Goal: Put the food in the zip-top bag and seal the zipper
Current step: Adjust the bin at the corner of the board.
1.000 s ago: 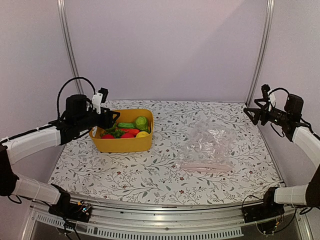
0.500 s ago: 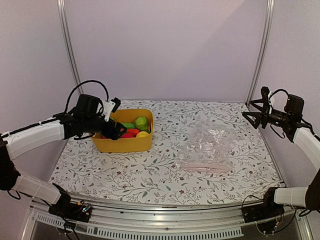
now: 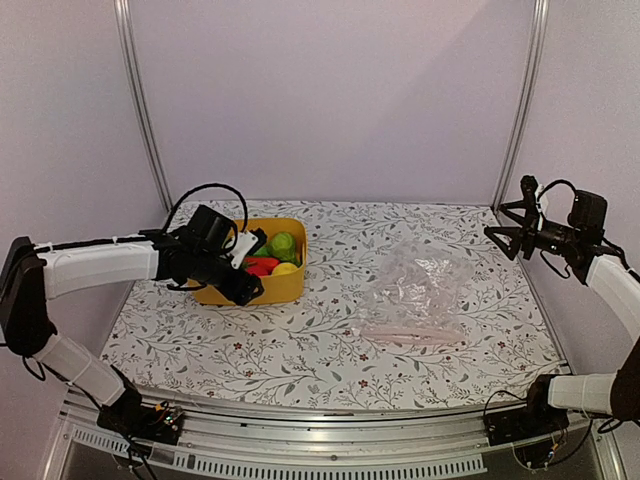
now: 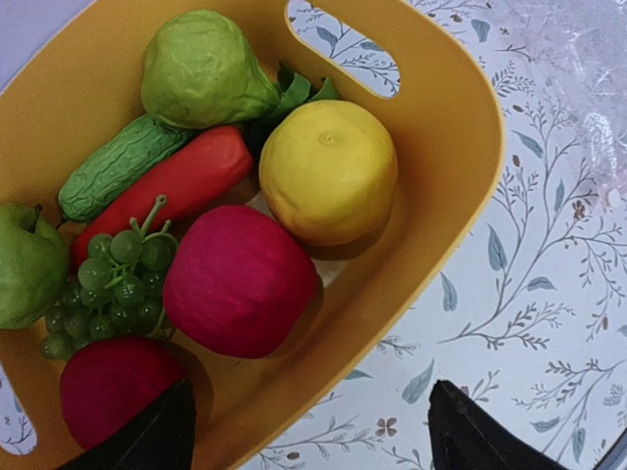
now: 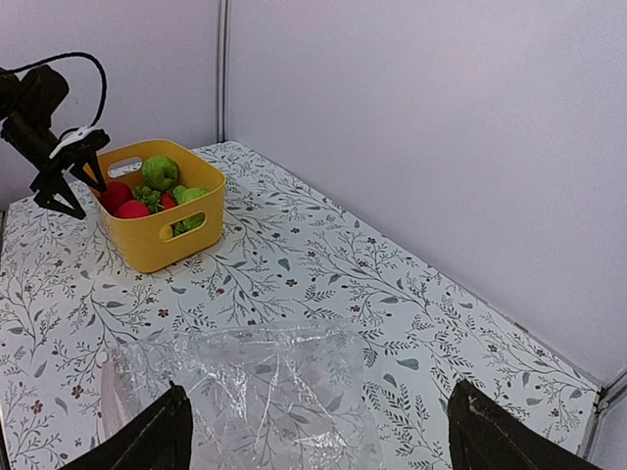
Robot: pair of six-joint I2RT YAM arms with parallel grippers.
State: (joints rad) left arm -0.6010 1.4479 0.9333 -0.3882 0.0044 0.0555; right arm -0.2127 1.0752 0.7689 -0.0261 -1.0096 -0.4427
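Observation:
The food lies in a yellow tub (image 3: 272,289): a yellow lemon (image 4: 328,171), a red apple (image 4: 240,279), a green pear-like piece (image 4: 201,69), a red pepper (image 4: 167,191), a green cucumber (image 4: 113,166) and green grapes (image 4: 118,284). My left gripper (image 3: 250,268) is open and empty over the tub's near wall (image 4: 431,196), one finger above the food and one above the table. The clear zip-top bag (image 3: 420,285) lies flat at centre right, its pink zipper (image 3: 410,333) along the near edge. My right gripper (image 3: 508,230) is open and empty, high up to the right of the bag (image 5: 245,392).
The tub (image 5: 137,250) and the left gripper (image 5: 64,176) show far off in the right wrist view. Metal frame posts (image 3: 140,100) stand at the back corners. The floral table (image 3: 320,350) lies bare between tub and bag.
My left gripper has swung right and down from beside the tub's left end to over its near wall. The right arm has hardly moved.

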